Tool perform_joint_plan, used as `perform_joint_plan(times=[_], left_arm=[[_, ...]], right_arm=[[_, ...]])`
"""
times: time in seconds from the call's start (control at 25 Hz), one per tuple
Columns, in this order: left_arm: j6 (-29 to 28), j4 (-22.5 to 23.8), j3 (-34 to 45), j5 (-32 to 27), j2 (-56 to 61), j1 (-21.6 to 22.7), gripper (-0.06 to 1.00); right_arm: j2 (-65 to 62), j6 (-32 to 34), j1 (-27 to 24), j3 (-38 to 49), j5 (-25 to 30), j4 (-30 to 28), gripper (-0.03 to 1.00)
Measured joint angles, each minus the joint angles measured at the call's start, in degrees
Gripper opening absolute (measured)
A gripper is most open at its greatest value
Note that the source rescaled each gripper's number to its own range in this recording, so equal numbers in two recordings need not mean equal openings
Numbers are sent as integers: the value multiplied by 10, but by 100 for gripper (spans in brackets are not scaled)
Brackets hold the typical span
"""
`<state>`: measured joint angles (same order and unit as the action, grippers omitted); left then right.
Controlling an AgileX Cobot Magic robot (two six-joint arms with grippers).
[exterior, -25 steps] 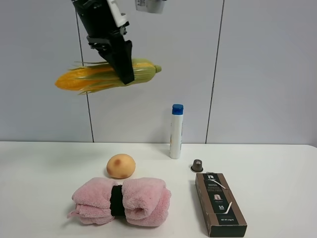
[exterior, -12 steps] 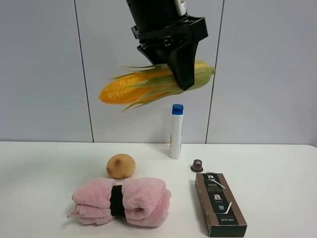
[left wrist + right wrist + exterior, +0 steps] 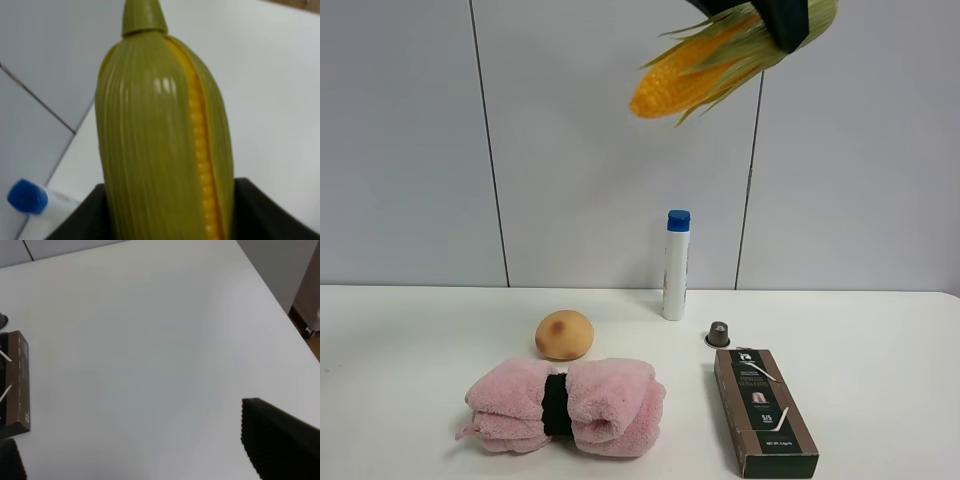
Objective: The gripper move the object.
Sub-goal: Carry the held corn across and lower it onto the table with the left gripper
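The toy corn cob, yellow-orange kernels in green husk leaves, hangs high in the air at the top right of the exterior view, tilted with its kernel end down-left. My left gripper is shut on its husk end; only a black jaw shows at the frame's top edge. In the left wrist view the corn stands between the black jaws of the left gripper. My right gripper is open and empty above the white table; it does not show in the exterior view.
On the white table stand a white bottle with a blue cap, a tan peach-like ball, a pink rolled towel, a small dark capsule and a brown box. The box also shows in the right wrist view.
My left gripper has carried the corn from the upper left to the right and then higher, to the top right edge of the view. The things on the table have not moved.
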<state>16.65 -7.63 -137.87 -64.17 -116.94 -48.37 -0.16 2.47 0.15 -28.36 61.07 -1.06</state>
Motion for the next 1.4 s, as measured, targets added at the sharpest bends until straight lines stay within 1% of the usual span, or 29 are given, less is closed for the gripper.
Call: perform_joint_plan(times=[0.16, 0.4, 0.6, 0.84, 0.92, 1.08, 1.28, 1.4], left_arm=[[0, -3, -44, 18, -22, -1, 0], [27, -19, -46, 70, -36, -18, 0], [48, -65, -47, 140, -55, -32, 0], [50, -135, -47, 233, -81, -33, 0], [44, -165, -47, 259, -92, -32, 0], [9, -214, -47, 316, -115, -24, 0], [-18, -241, -47, 378, -144, 2, 0], [-46, -261, -47, 407, -164, 21, 0]], right_arm=[[0, 0, 0, 0, 0, 0, 100], [0, 0, 0, 0, 0, 0, 100], [0, 0, 0, 0, 0, 0, 100], [0, 0, 0, 0, 0, 0, 100], [0, 0, 0, 0, 0, 0, 100], [0, 0, 0, 0, 0, 0, 100], [0, 0, 0, 0, 0, 0, 100], [0, 0, 0, 0, 0, 0, 100]])
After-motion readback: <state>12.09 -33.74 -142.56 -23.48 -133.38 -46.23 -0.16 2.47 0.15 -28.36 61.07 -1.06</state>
